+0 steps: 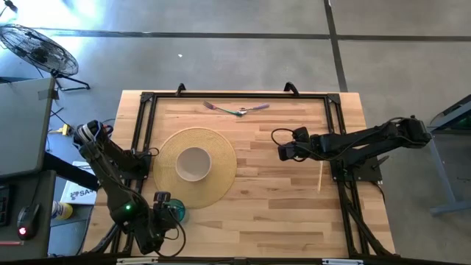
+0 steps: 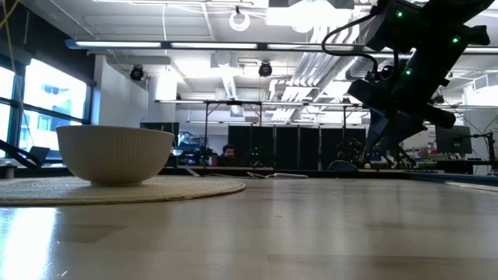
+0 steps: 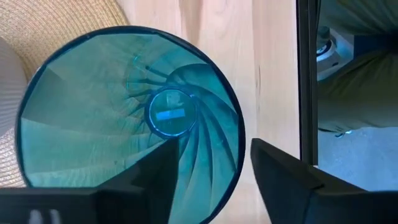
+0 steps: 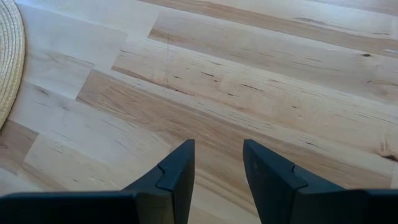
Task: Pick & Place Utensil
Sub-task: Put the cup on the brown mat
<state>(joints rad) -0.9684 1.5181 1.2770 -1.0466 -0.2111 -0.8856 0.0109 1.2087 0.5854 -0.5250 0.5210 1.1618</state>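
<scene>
**A:** Item one, right gripper (image 4: 216, 163). What have you got?

**B:** Fingers parted, nothing between them, bare wood planks beneath. Your utensils (image 1: 237, 110), what looks like a fork and a spoon lying crossed, sit well beyond the fingertips, near the table's far edge. Nothing is gripped yet.

**A:** Risk there?

**B:** Probably a shallow grasp. The pieces lie flat and overlap, so your fingers could pinch both, or skid one across the wood. You may also scrape the tips on the table if you come down too low.

**A:** Item two, left gripper (image 3: 211, 165).

**B:** Fingers apart, straddling the wall of a teal ribbed cup (image 3: 127, 118), one finger inside, one outside. It waits at the near left corner. Whether it presses the wall, I cannot tell; nudge that arm and you would likely tip the cup.

**A:** Further out from the right fingers?

**B:** A round woven placemat (image 1: 221, 158) with a white ribbed bowl (image 1: 193, 163) on it, off to the side of the fingers. A thin pale stick (image 1: 320, 177) lies by the right arm's base. If you carry to the bowl, a low sweep could catch its rim.

**A:** Surface and room?

**B:** Butcher-block table (image 1: 280, 213) in a black frame; concrete floor, a floor fan (image 1: 38, 50), an open workshop behind.
</scene>
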